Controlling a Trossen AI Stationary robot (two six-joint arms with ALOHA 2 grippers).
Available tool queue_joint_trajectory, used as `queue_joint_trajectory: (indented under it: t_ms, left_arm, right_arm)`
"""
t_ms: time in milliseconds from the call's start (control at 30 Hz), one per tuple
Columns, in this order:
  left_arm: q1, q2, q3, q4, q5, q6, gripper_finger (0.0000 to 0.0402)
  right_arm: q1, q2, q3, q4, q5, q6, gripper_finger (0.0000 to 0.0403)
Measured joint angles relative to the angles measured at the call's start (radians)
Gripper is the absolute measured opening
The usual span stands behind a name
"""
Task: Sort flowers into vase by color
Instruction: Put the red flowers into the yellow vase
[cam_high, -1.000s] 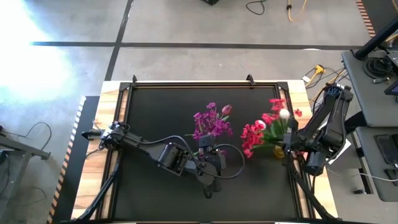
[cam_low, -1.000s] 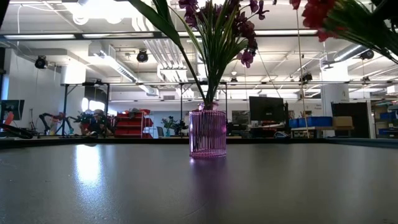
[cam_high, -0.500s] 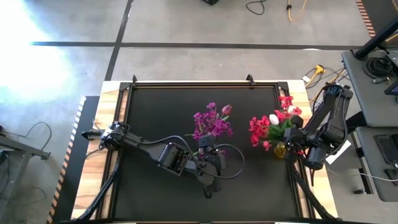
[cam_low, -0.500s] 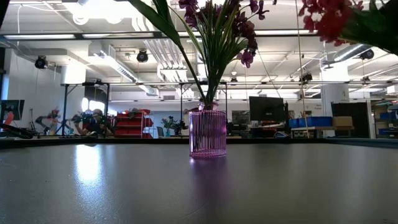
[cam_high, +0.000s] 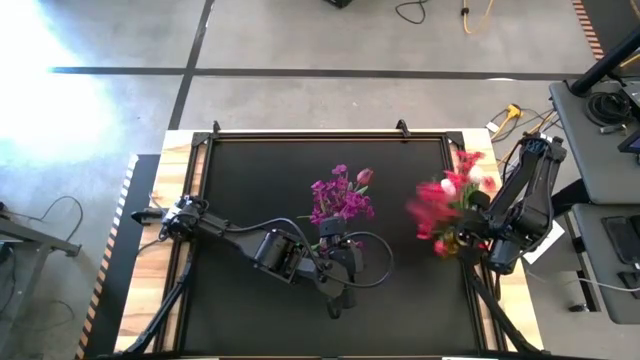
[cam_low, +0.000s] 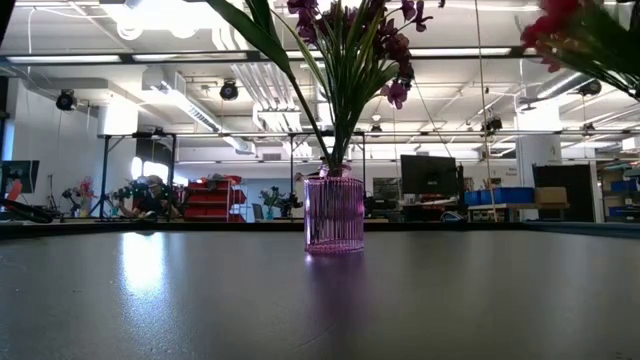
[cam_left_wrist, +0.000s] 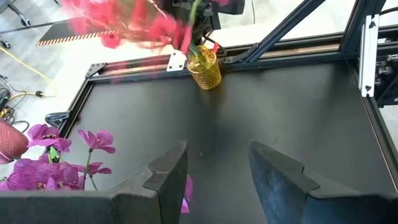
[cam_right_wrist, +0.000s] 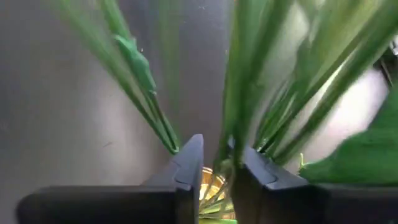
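Flowers filled two vases on the black table (cam_high: 250, 180). Purple-magenta blooms (cam_high: 340, 197) stood in a ribbed pink vase (cam_low: 333, 214) near the table's centre; red and pink blooms (cam_high: 445, 200), with one white bud among them, leaned from a yellow vase (cam_left_wrist: 204, 69) at three o'clock by the table's edge. Those red blooms were smeared and hard to make out, and the low view cut them off at its upper corner. No writing or label could be read anywhere.

Right gripper (cam_right_wrist: 216, 163) sat directly above the yellow vase's mouth, its fingers narrowly parted with a green stem (cam_right_wrist: 235, 106) between them; whether they pinched it I could not tell. Left gripper (cam_left_wrist: 214, 171) hovered at six o'clock from the pink vase, fingers spread, holding nothing. Its arm hid the pink vase in the overhead view.

Around the table ran a dark metal frame (cam_high: 300, 135) on a wooden border (cam_high: 150, 260). Beyond lay a workshop with racks and monitors, and a seated person (cam_low: 152, 192) far off at nine o'clock.
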Motion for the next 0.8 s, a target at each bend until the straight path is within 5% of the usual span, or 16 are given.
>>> queue_joint_trajectory:
  t_ms: [467, 800]
  left_arm:
    - [0.000, 0.000, 0.000, -0.038, 0.000, -0.026, 0.0157]
    - [0.000, 0.000, 0.000, -0.038, 0.000, -0.033, 0.0157]
  right_arm:
    - [0.000, 0.000, 0.066, 0.003, -0.036, -0.062, 0.0156]
    - [0.000, 0.001, 0.071, 0.005, -0.279, -0.063, 0.0171]
